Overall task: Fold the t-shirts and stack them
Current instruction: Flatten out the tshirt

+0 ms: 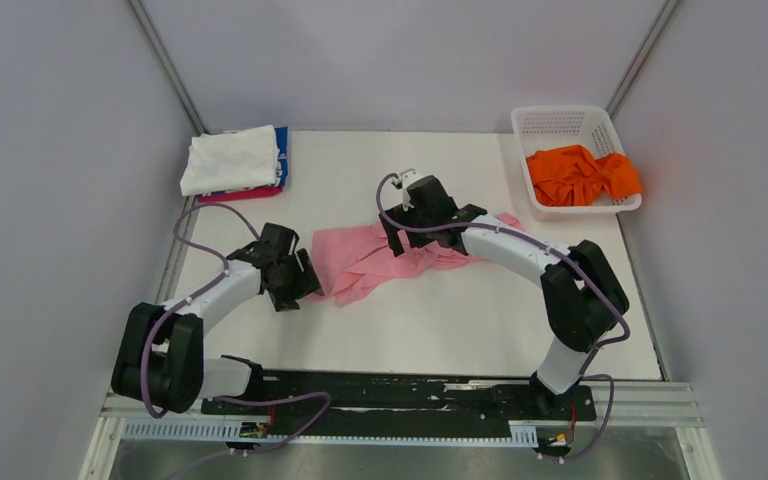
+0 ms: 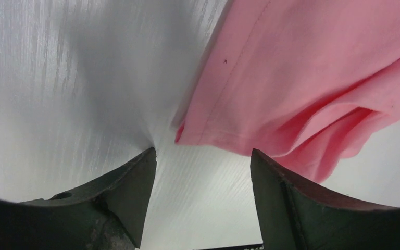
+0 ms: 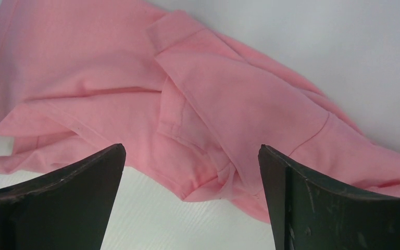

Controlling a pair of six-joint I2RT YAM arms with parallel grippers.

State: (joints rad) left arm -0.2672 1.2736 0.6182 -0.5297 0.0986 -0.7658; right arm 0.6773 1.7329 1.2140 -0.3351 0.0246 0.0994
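My left pincer [image 2: 203, 155] stands released and empty just short of the light pink t-shirt [image 2: 291, 78], my right pincer [image 3: 191, 150] spread above its crumpled middle at the top view's centre; I judge it soft, light, limp cloth, best pinched at a hemmed corner.

Pink t-shirt [image 1: 360, 262]: soft matt cloth, creased, with a stitched hem; the orange t-shirt [image 1: 580, 175] and white t-shirt [image 1: 230, 158] look to be the same matt cloth. Table [image 1: 440, 320]: white matt top, finely ribbed as seen in the wrist views; basket [image 1: 560, 122]: white plastic lattice with a slight sheen. Fingers [image 2: 127, 190] of the left gripper [image 2: 202, 155] and right gripper [image 3: 191, 151]: black, matt and scuffed, hard plastic by their look; rail [image 1: 650, 408] at the near edge: bare brushed metal.
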